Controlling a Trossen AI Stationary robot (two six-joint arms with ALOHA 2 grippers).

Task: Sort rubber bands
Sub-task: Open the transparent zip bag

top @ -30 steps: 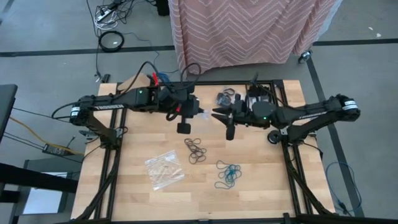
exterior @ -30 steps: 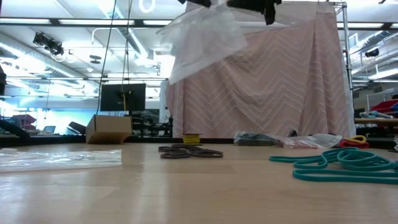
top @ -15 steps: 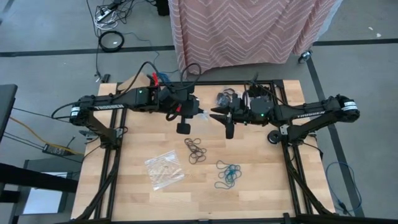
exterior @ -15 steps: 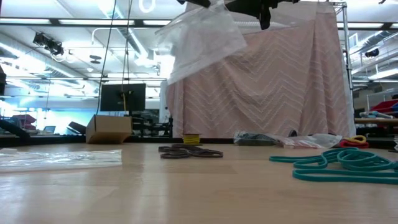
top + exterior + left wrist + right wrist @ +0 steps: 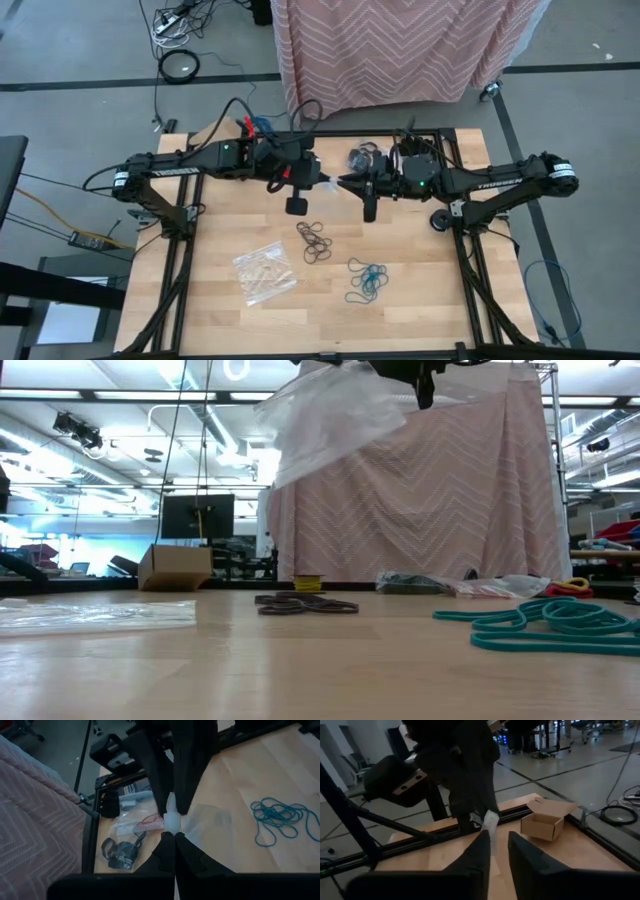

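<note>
- Holding a clear plastic bag (image 5: 325, 415) in the air between the two arms, above the rear middle of the table (image 5: 220, 310); both pincers meet at it in the high view.
- Left pincer (image 5: 172, 822) is clamped tight on a bunched edge of the bag; its wrist view shows the fingers pressed together on the white fold.
- Right pincer (image 5: 499, 845) shows a narrow gap between its fingers, with the bag edge just ahead of the tips; can't tell from these views if it actually has film pinched, looks like not quite.
- Rubber bands all lie on the table, none in the bag: a dark bunch (image 5: 315, 240) near the middle and a teal bunch (image 5: 366, 280) toward the front right.
- A second clear bag (image 5: 265, 271) lies flat at front left, well apart from the arms.
- Step in hand, judged: getting the bag mouth opened so bands can go in.
- To do it well: right pincer should take one layer only, just beside the left's pinch, then pull apart gently.
- Keep the left clamp firm; thin film slips.
- Risk: catching both layers leaves the mouth shut, and a hard tug could tear it.
</note>
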